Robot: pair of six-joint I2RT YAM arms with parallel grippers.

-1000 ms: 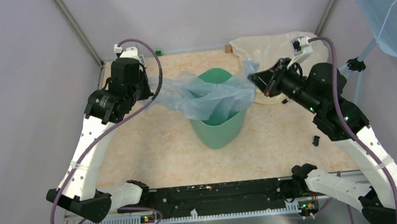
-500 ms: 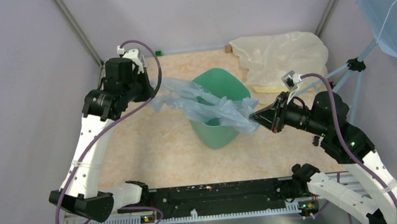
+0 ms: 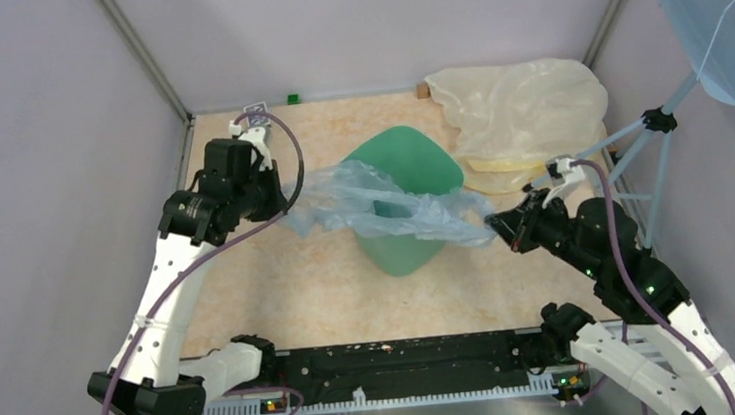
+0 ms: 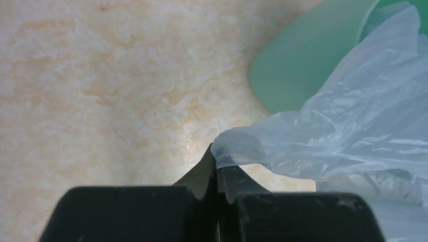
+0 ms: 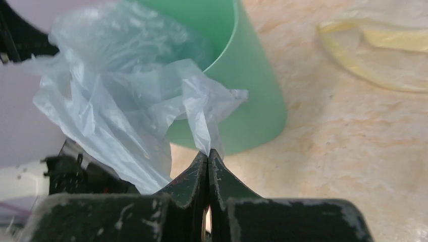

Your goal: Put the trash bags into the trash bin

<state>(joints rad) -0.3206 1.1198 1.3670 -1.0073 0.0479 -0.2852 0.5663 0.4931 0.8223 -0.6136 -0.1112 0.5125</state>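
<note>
The right gripper had swung back toward the near edge, jaws pinched tight on one corner of the trash bag; the left gripper, clamped on the opposite corner, had drawn nearer too. The bag now lay stretched over the trash bin at its near rim, barely inside, so pushing it down likely remained. One blue bag, one bin, one cream bag behind
</note>
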